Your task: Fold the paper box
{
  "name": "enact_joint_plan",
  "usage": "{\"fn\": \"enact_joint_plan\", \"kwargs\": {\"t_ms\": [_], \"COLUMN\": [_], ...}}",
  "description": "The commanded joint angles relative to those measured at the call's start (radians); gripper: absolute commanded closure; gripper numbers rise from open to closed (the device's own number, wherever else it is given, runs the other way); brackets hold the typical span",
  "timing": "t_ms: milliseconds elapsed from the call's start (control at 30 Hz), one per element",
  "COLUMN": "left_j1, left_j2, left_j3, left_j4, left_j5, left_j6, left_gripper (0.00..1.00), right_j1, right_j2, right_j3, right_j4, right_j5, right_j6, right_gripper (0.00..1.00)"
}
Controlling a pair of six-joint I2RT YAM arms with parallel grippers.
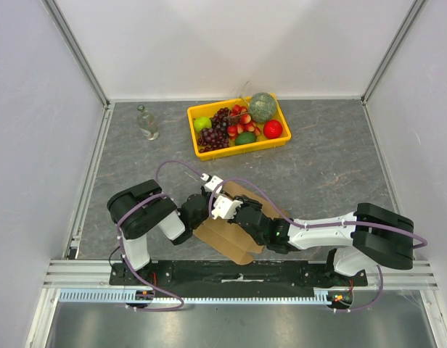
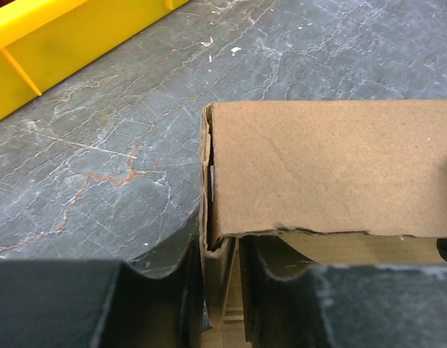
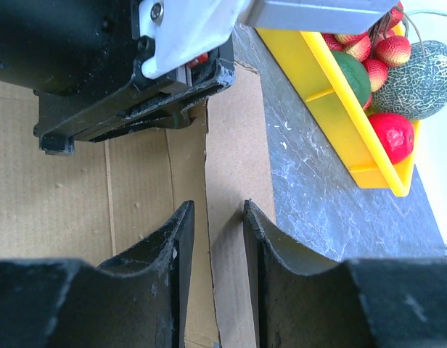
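The paper box (image 1: 231, 243) is plain brown cardboard, part folded, lying at the table's near centre between both arms. In the left wrist view one upright wall of the paper box (image 2: 332, 167) fills the middle. My left gripper (image 2: 220, 250) straddles the corner wall: the left finger touches it, and a thin gap shows at the right finger. From above, the left gripper (image 1: 211, 210) sits at the box's upper left edge. My right gripper (image 3: 216, 217) stands open over a cut between two panels of the box (image 3: 64, 181), gripping nothing. From above, the right gripper (image 1: 238, 214) is over the box's top.
A yellow fruit tray (image 1: 234, 148) holding grapes, a melon (image 1: 263, 106) and a red apple (image 1: 273, 129) stands beyond the box; the tray's wall (image 2: 64, 43) is close on the left, and its corner (image 3: 339, 109) shows on the right. A small glass bottle (image 1: 146, 122) stands at the far left.
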Motion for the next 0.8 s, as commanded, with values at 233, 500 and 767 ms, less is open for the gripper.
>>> {"fn": "enact_joint_plan", "kwargs": {"t_ms": [233,500,767], "left_j1": [-0.037,-0.056,-0.065], "left_j2": [0.0,0.0,-0.052], "left_j3": [0.046,0.043,-0.032], "left_j4": [0.355,0.355,0.355], "left_j5": [-0.144,-0.145,-0.15], "left_j6": [0.105,0.113,0.027], "left_gripper": [0.97,0.93,0.46], "right_j1": [0.004,0.006,0.006], "right_j2": [0.006,0.014,-0.001], "right_j3": [0.022,0.023,0.031], "right_j4": [-0.005,-0.005,-0.014], "right_j5": [-0.036,-0.04,-0.039], "right_j6": [0.046,0.053,0.06], "right_gripper": [0.6,0.6,0.6]}}
